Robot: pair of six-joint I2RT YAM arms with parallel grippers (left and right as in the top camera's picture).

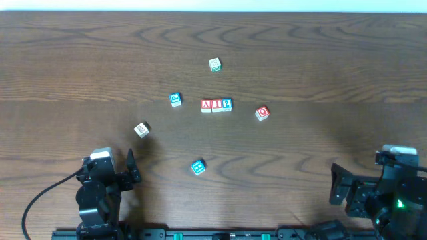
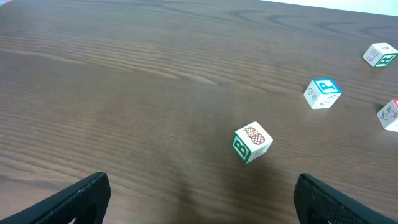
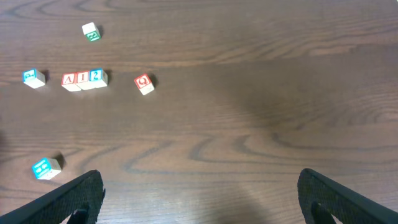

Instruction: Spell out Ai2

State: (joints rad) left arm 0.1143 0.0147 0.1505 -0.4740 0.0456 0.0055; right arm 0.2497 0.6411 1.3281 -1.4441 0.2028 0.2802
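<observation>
Overhead view: the A block (image 1: 206, 105), I block (image 1: 216, 105) and 2 block (image 1: 227, 105) sit in one tight row mid-table, touching side by side, w/ red letters on the first two and a blue digit on the third. Reads A-I-2 left to right.

Other stuff on the wood table (image 1: 320, 60):
- red Q block (image 1: 262, 113) just right of the row, turned a bit, not touching it
- blue P block (image 1: 175, 100) near the row's left end, small gap btw them
- green-marked block (image 1: 215, 65) farther back, apart
- pineapple block (image 1: 141, 129) w/ a green B on its side, closer to the left arm
- another blue block (image 1: 198, 167) toward the near edge, can't read its face

Left gripper (image 2: 202, 202) is parked at the near edge, fingers spread wide, nothing btw them. The pineapple block is out in front of it, well clear. Right gripper (image 3: 199, 199) is in the same state on the other side: fingers wide apart, holding nothing, all blocks far off to its left.
</observation>
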